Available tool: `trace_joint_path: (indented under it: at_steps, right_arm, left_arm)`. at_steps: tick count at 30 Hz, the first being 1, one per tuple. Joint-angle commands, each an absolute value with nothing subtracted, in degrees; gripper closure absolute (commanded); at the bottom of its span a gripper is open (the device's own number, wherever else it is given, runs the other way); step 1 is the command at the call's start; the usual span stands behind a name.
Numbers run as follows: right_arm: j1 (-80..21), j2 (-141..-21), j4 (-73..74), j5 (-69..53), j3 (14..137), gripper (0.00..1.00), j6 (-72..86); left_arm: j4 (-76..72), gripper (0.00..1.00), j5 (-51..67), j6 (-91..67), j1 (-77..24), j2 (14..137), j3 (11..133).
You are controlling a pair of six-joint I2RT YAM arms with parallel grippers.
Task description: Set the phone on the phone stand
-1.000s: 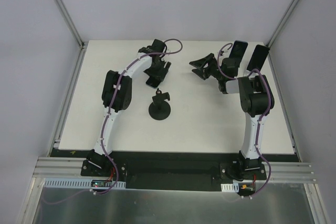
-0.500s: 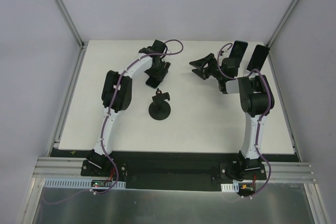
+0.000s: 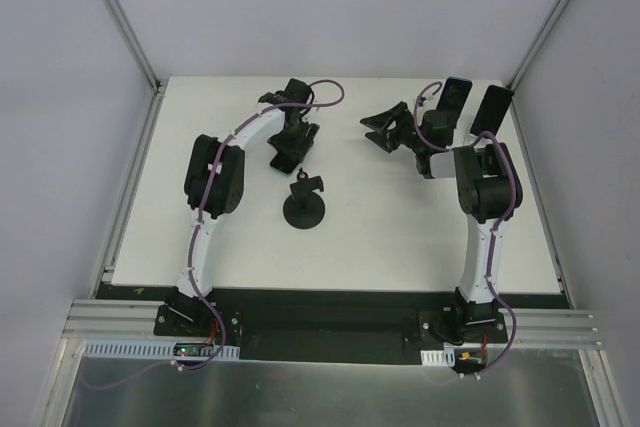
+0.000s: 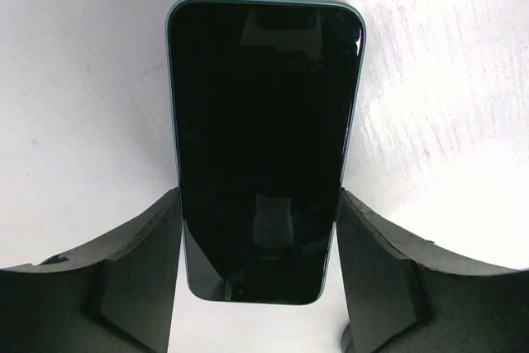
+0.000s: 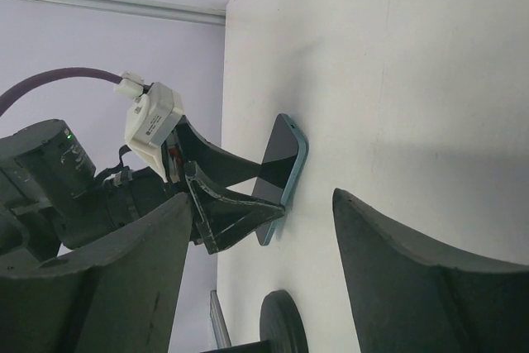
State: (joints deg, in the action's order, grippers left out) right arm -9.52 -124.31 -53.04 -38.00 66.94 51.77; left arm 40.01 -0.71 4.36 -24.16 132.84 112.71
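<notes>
While the left fingers (image 4: 140,262) press against both long edges of the phone (image 4: 264,146) near its lower end and hold it, the phone sits tilted over the back part of the white bench (image 3: 400,237), its free end low toward the surface. It is just beyond the phone stand (image 3: 304,205) and not touching it. The right fingers (image 5: 413,279) are spread wide with nothing between them, hanging above the bench off to the right and facing the phone.

White table (image 3: 400,237), phone stand (image 3: 304,209), tilted phone (image 4: 264,146)
</notes>
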Motion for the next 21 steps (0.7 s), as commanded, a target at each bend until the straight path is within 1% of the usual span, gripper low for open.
trace_joint_path:
  at_steps: [1,6,11,13,17,21]
  right_arm:
    - [-10.3,-123.0,-52.8,-39.0,70.1,0.3,50.5]
    - [-13.7,-125.2,-49.1,-38.8,74.0,0.3,52.9]
    - [-18.6,-129.1,-47.4,-38.3,78.1,0.26,57.5]
    - [-20.0,-130.2,-43.8,-38.1,80.5,0.25,58.2]
    - [-22.5,-133.3,-43.1,-36.9,82.7,0.25,60.6]
    - [-22.8,-134.7,-43.6,-36.2,83.5,0.27,62.5]
  left_arm:
    - [38.9,1.0,-1.7,3.7,-23.9,125.3,111.1]
    - [36.4,1.0,1.2,3.6,-23.8,123.6,109.3]
    - [36.1,1.0,3.2,2.6,-23.9,122.9,109.2]
    - [35.6,1.0,3.9,2.2,-23.9,121.9,108.8]
    - [34.8,1.0,6.1,2.0,-23.9,119.8,107.2]
    - [34.0,1.0,7.8,1.6,-23.9,117.6,105.1]
